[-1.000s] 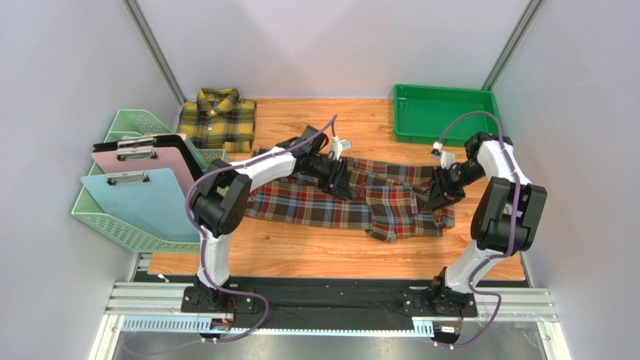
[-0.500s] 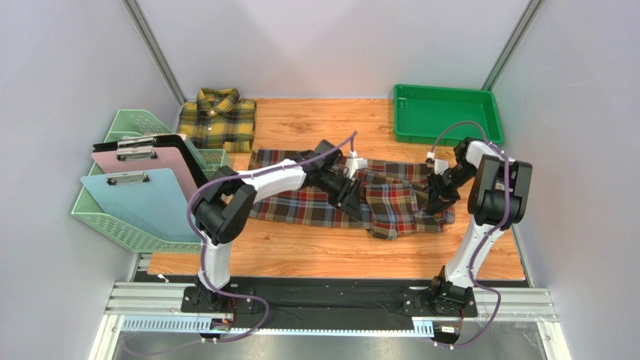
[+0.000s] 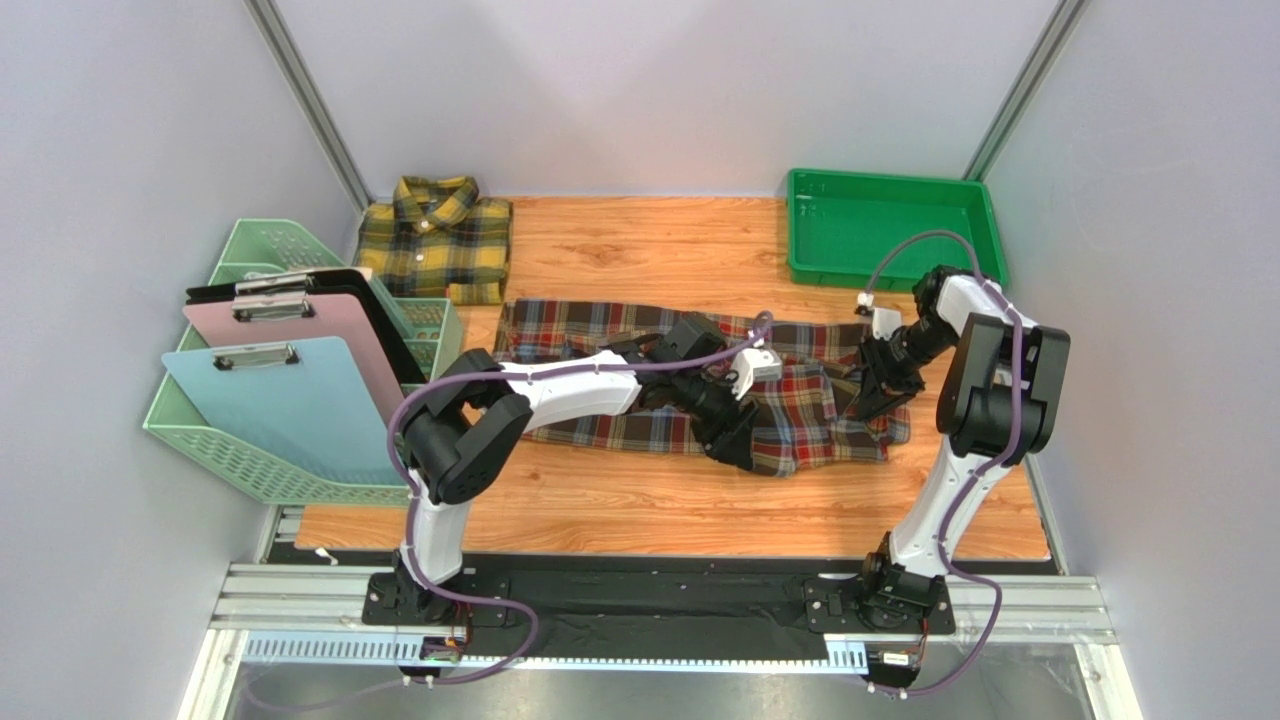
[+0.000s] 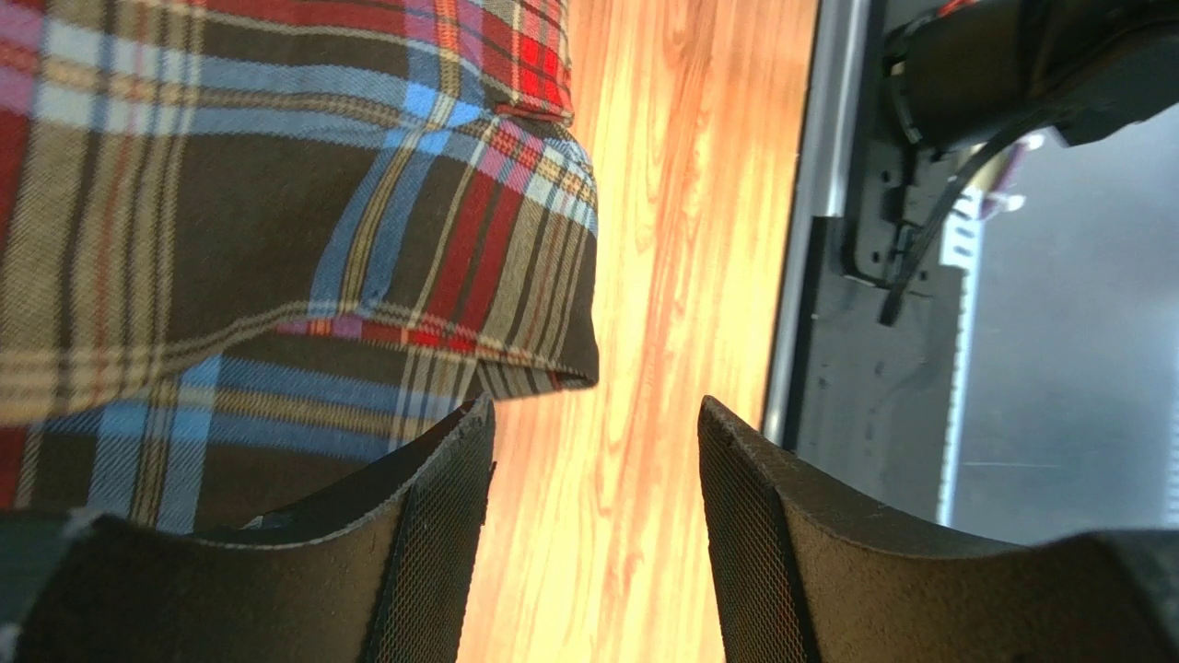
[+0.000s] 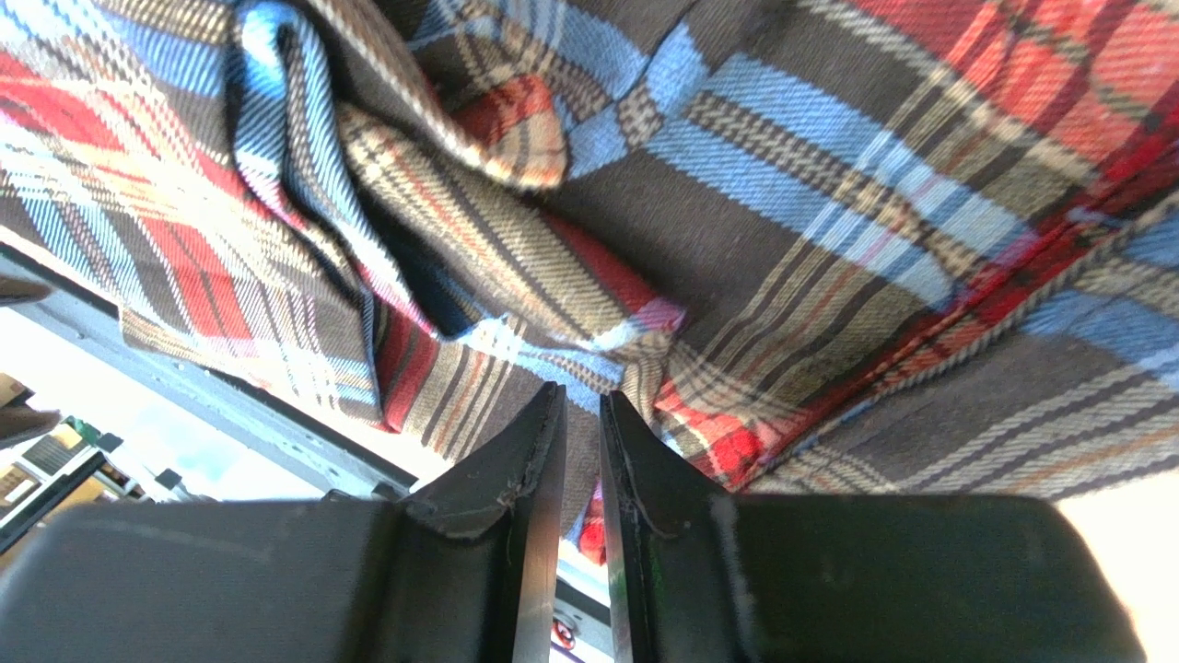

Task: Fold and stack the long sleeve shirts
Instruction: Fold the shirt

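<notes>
The left pincer (image 4: 595,456) is wide and holds nothing. It hangs over the bare surface (image 3: 631,510), just beside the near hem of the red shirt (image 3: 812,420). If it shuts here, it may miss the cloth. The right pincer (image 5: 581,428) is narrow and pinches the shirt's bunched right edge. A pull there could drag the shirt crooked. The yellow shirt (image 3: 436,240) lies folded in the far left corner.

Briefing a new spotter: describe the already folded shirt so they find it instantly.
On the wooden table, look to the far left corner, beside the mint basket of clipboards. The folded shirt lies there: yellow and dark check, unlike the red plaid shirt spread mid-table.
</notes>
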`<state>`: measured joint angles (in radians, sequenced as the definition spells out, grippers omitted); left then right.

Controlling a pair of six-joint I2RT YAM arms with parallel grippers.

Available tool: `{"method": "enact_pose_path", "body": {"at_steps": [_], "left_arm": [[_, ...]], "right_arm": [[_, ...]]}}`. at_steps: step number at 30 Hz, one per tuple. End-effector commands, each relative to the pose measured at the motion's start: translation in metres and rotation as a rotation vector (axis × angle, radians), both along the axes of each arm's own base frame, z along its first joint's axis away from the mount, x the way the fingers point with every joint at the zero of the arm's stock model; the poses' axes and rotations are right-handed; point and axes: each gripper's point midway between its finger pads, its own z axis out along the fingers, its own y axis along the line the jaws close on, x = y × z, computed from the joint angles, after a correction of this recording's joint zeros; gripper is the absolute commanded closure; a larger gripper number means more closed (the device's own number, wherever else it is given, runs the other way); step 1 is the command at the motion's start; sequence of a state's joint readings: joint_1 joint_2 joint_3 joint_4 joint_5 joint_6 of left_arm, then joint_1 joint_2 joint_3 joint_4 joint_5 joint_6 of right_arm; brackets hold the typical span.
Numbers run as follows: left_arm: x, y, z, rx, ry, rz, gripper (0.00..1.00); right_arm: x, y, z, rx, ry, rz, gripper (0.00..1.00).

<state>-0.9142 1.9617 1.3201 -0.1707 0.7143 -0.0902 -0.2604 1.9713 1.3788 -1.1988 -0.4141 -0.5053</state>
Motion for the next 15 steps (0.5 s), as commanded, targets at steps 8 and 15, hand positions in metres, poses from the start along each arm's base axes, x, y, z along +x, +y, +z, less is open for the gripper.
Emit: {"method": "enact_pose_path", "body": {"at_steps": [8, 15], "left_arm": [[-0.005, -0.036, -0.019, -0.049, -0.121, -0.076, 0.42], [-0.016, -0.040, 0.037, -0.075, 0.000, -0.115, 1.00]], "right_arm": [[-0.004, 0.002, 0.015, 0.008, -0.038, 0.027, 0.79], [0.004, -0.006, 0.011, -0.010, -0.058, 0.017, 0.79]]}}
